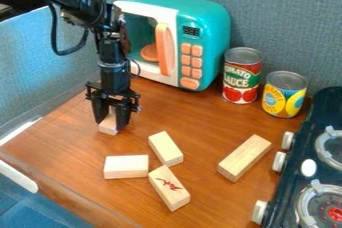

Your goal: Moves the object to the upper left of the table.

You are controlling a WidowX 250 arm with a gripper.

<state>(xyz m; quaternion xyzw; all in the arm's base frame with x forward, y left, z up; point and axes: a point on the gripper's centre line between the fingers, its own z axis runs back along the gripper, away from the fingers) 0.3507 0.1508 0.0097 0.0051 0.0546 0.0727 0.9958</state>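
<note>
Toy kitchen: teal microwave, 2 food cans, black stove.

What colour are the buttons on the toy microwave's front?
Orange-pink, a light coral shade, seen best in the camera view.

Toys and blocks on my brown table
From far away, I see a blue-green microwave, a red can and yellow can beside it, four loose wood blocks in front, and a black stove well apart from it.
</note>
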